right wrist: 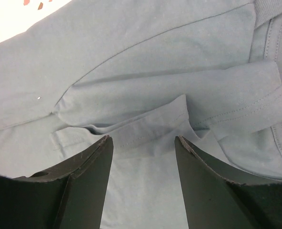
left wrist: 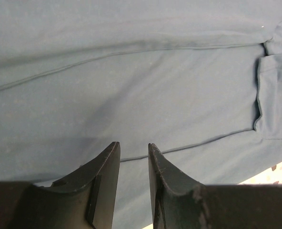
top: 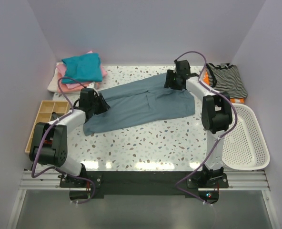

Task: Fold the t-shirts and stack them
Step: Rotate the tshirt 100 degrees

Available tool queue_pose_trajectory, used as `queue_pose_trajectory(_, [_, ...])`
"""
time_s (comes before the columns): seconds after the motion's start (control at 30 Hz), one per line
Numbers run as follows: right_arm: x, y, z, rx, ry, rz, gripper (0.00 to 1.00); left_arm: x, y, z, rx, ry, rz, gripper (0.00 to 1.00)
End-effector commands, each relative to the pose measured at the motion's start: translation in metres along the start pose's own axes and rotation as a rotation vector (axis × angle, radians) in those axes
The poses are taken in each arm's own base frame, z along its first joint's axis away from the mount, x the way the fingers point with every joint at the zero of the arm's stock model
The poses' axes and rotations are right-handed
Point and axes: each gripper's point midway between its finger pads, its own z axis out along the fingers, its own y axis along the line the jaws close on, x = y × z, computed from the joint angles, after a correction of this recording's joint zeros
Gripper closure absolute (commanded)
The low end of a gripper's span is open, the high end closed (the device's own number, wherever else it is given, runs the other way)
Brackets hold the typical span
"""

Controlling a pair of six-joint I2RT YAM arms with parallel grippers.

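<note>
From my station I see the large slate-blue cotton t-shirt [top: 141, 102] lying slantwise across the speckled white worktop [top: 146, 143]. It is folded into a long band that runs from the near left towards the far right. The left gripper [left wrist: 132, 148] is at the band's near-left end. Its fingers stand a narrow gap apart, with blue cloth showing in the gap, and I cannot tell whether any of it is pinched. The right gripper [right wrist: 143, 139] is over the far-right end by the sleeve. Its jaws are partly open, with a hemmed fold of cloth lying between the tips. At the far-left corner sits a stack of folded shirts: a teal one [top: 82, 67] on top, a pink one [top: 61, 70] under it, and a white one [top: 57, 86] showing along the left side. A wooden compartment tray [top: 43, 119] rests at the left edge of the worktop. At the far right lies a black-and-white striped garment [top: 229, 78], and a white perforated plastic basket [top: 257, 138] sits just in front of it.
</note>
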Motion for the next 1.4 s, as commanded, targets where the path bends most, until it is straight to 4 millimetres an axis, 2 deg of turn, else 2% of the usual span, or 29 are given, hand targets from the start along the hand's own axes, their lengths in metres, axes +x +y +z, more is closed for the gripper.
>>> queue_pose_trajectory(0.0, [-0.014,0.004,-0.007,-0.011,-0.067,-0.023,0.41,-0.034,-0.025,-0.010,0.050,-0.099,0.053,0.64])
queue_pose_trajectory(0.13, [-0.006,0.001,-0.034,-0.009,-0.079,-0.010,0.41,-0.051,-0.031,-0.007,0.056,-0.141,0.076,0.63])
queue_pose_trajectory(0.3, [0.017,-0.002,-0.045,-0.009,-0.032,0.007,0.41,-0.077,-0.033,0.016,0.041,-0.211,0.093,0.62])
queue_pose_trajectory(0.4, [0.030,-0.007,-0.043,-0.003,-0.006,0.009,0.41,-0.090,-0.037,0.034,0.043,-0.231,0.109,0.62])
queue_pose_trajectory(0.5, [0.040,-0.011,-0.038,0.008,0.025,0.010,0.41,-0.098,-0.030,0.050,0.006,-0.248,0.114,0.61])
queue_pose_trajectory(0.63, [0.047,-0.016,-0.028,0.035,0.041,0.034,0.41,-0.086,-0.014,0.076,-0.043,-0.203,0.117,0.61])
queue_pose_trajectory(0.67, [0.049,-0.018,-0.025,0.046,0.048,0.049,0.41,-0.078,-0.009,0.086,-0.054,-0.176,0.115,0.62])
queue_pose_trajectory(0.73, [0.054,-0.022,-0.016,0.063,0.066,0.060,0.41,-0.067,-0.001,0.094,-0.072,-0.142,0.105,0.62])
queue_pose_trajectory(0.77, [0.056,-0.021,-0.013,0.065,0.072,0.072,0.41,-0.059,0.009,0.097,-0.109,-0.126,0.098,0.63])
queue_pose_trajectory(0.9, [0.062,-0.032,0.004,0.125,0.120,0.080,0.41,-0.022,0.021,0.092,-0.138,-0.038,0.054,0.64])
queue_pose_trajectory(0.93, [0.060,-0.031,0.012,0.134,0.124,0.081,0.41,-0.003,0.025,0.089,-0.148,0.001,0.054,0.64])
queue_pose_trajectory(1.0, [0.063,-0.034,0.017,0.149,0.155,0.080,0.41,0.013,0.022,0.079,-0.146,0.036,0.046,0.65])
queue_pose_trajectory(1.03, [0.060,-0.032,0.023,0.146,0.156,0.079,0.41,0.038,0.017,0.073,-0.125,0.091,0.058,0.65])
queue_pose_trajectory(1.07, [0.059,-0.031,0.025,0.143,0.161,0.080,0.41,0.042,0.010,0.064,-0.116,0.096,0.064,0.65])
queue_pose_trajectory(1.1, [0.057,-0.030,0.026,0.139,0.162,0.076,0.41,0.057,0.009,0.056,-0.126,0.133,0.060,0.65])
queue_pose_trajectory(1.13, [0.046,-0.025,0.027,0.130,0.146,0.070,0.41,0.075,0.001,0.043,-0.113,0.157,0.077,0.65])
queue_pose_trajectory(1.2, [0.051,-0.025,0.034,0.131,0.186,0.064,0.41,0.100,-0.009,0.028,-0.083,0.214,0.055,0.65])
queue_pose_trajectory(1.23, [0.038,-0.019,0.034,0.109,0.169,0.051,0.41,0.117,-0.017,0.015,-0.055,0.242,0.067,0.65])
queue_pose_trajectory(1.27, [0.049,-0.024,0.041,0.125,0.213,0.048,0.41,0.128,-0.022,0.008,-0.035,0.262,0.067,0.65])
queue_pose_trajectory(1.3, [0.048,-0.020,0.044,0.108,0.227,0.048,0.41,0.144,-0.019,-0.002,-0.057,0.312,0.053,0.65])
queue_pose_trajectory(1.33, [0.034,-0.013,0.044,0.084,0.207,0.040,0.41,0.159,-0.023,-0.014,-0.047,0.338,0.072,0.65])
queue_pose_trajectory(1.37, [0.048,-0.014,0.052,0.081,0.256,0.035,0.41,0.169,-0.020,-0.022,-0.066,0.361,0.076,0.65])
